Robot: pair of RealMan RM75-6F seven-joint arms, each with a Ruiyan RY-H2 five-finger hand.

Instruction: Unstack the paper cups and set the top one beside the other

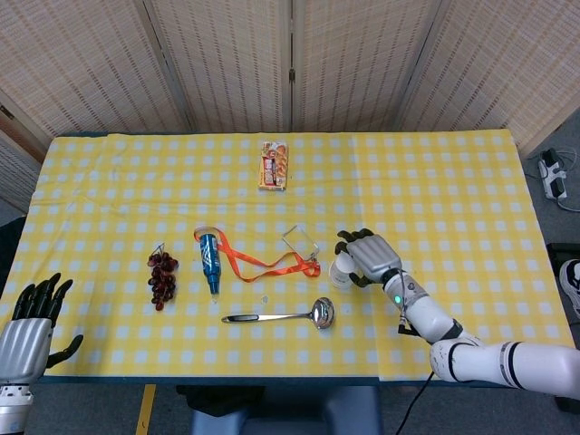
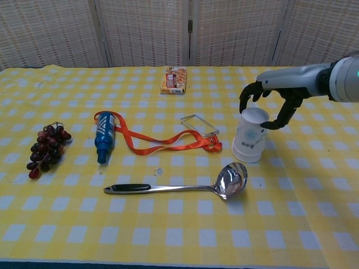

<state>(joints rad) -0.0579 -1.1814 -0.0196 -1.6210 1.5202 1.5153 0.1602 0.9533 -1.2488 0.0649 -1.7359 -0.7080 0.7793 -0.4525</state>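
Stacked white paper cups (image 2: 250,142): standing upside down, flat base upward and wider rim on the cloth, leaning slightly. White with a small pale blue printed mark on the side. A faint step near the lower edge suggests one cup nested over another; the seam itself is too small to make out clearly.

Right hand (image 2: 273,101): dark fingers and silver-grey back, arched directly over the base of the cups, fingertips curved down on both sides of the top. Whether the fingertips touch the cup wall cannot be told; the hand is partly spread and not visibly clamped on anything. In the head view the right hand (image 1: 370,256) covers only part of the cups (image 1: 342,270).

Left hand (image 1: 29,326): at the near left edge of the bench, fingers spread apart, holding nothing, well apart from the cups.

Bench (image 2: 314,224): covered with a yellow-and-white checked cloth.

Steel ladle with a black handle (image 2: 185,186): lying just below the right hand, bowl nearest the cups.

Orange lanyard with a clear badge holder (image 2: 168,137): lying to the left of the right hand, the badge end near the cups.
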